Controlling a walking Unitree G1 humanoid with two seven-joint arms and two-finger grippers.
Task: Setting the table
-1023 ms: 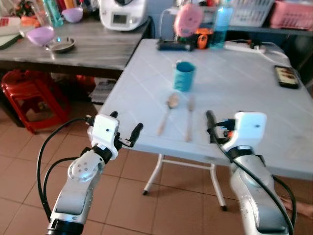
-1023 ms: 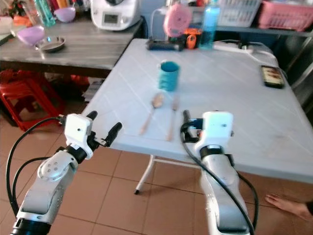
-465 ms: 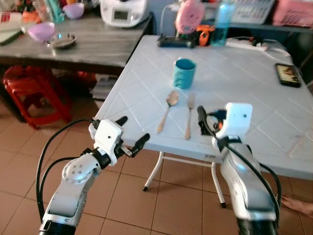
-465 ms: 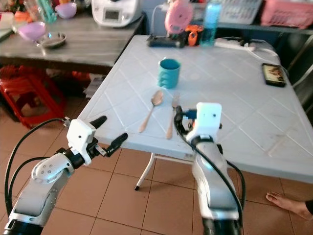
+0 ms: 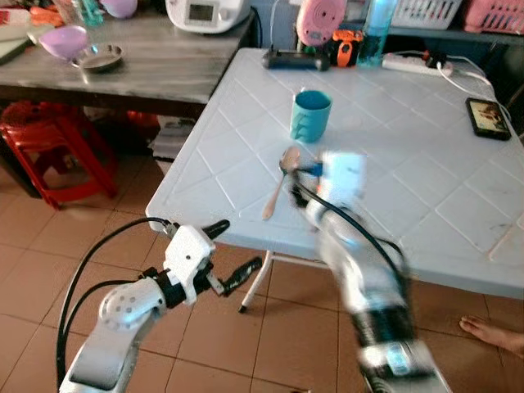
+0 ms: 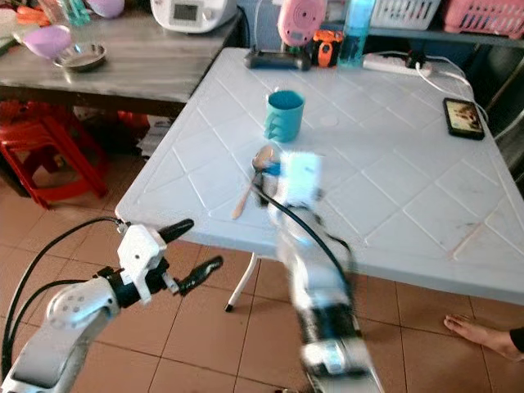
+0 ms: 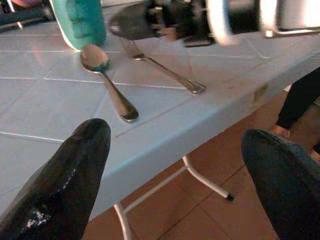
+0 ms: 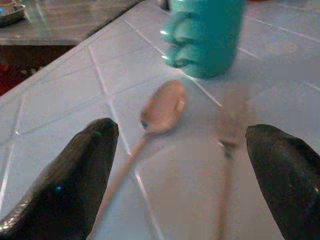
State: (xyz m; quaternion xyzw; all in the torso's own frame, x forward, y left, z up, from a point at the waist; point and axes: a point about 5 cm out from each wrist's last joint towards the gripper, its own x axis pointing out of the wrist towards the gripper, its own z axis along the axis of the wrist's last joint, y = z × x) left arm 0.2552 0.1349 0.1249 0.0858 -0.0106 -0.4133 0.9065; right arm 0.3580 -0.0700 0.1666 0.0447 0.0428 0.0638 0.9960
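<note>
Teal mug (image 5: pixel 310 115) stands on the white bench (image 5: pixel 426 180), spoon (image 8: pixel 150 125) and fork (image 8: pixel 227 135) lying side by side just before it. Right end effector (image 8: pixel 180 165) hovers spread wide over both; left end effector (image 5: pixel 233 254) hangs open off the bench edge.

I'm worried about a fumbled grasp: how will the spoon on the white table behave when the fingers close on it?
The spoon looks like metal, so probably stiff and light. It lies flat on the smooth table, so it may slide or pivot rather than lift. Its thin handle gives the right end effector, open above it, little to grip. The fork lies close beside it and could get nudged.
</note>
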